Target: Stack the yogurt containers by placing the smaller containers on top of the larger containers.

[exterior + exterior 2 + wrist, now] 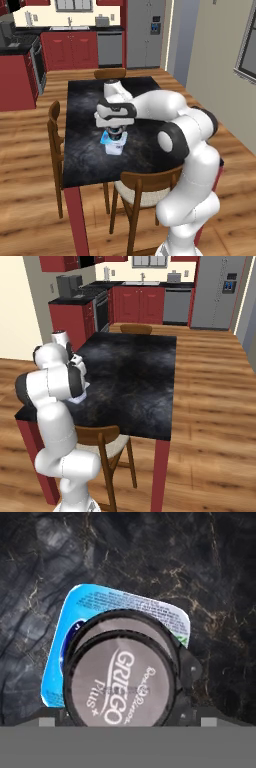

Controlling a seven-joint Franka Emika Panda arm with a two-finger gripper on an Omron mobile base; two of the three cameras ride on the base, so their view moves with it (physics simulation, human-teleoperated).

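The larger container, a squarish white tub (114, 146) with a light blue foil top (95, 607), stands on the black marble table (85, 105) near its left edge. A small dark round cup with a grey lid lettered GRIEGO (120, 684) sits on the tub's top. A second round dark rim (125, 619) shows just behind that lid; I cannot tell whether it is another cup. My gripper (115, 132) hangs straight over the cup, open, with its fingertips (48, 722) spread to either side of the cup and apart from it. The tub's corner (80, 398) peeks past my arm.
A wooden chair (142, 192) is tucked in at the near side of the table, another (56, 140) at the left and a third (110, 73) at the far end. Red kitchen cabinets (70, 50) and a steel fridge (146, 32) stand beyond.
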